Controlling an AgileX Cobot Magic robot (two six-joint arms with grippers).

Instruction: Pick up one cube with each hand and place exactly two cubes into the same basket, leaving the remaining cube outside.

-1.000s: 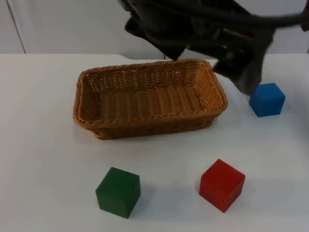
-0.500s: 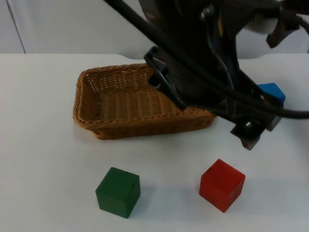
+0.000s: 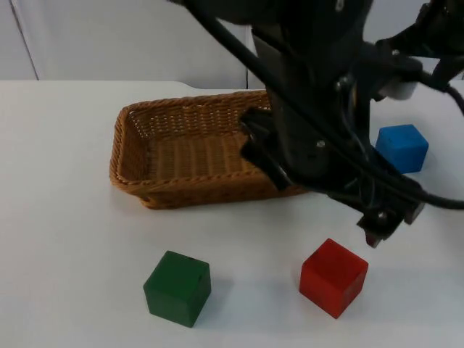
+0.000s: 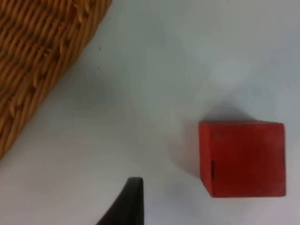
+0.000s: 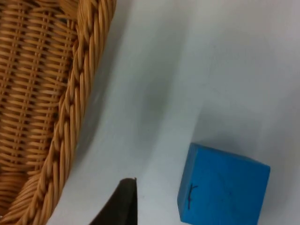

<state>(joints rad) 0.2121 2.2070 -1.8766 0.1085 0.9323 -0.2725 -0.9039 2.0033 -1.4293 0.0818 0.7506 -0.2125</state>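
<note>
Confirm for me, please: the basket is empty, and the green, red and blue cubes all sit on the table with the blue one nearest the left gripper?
Not quite: the left gripper is nearest the red cube, as the left wrist view shows. The blue cube lies further off. The basket holds nothing, and the green cube is on the table too.

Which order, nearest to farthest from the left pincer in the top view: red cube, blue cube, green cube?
Left pincer hangs low past the basket's front right corner.
1. Red cube: just below it in the picture, slightly to the left.
2. Blue cube: farther back, on the right side.
3. Green cube: far across, at front left.
</note>
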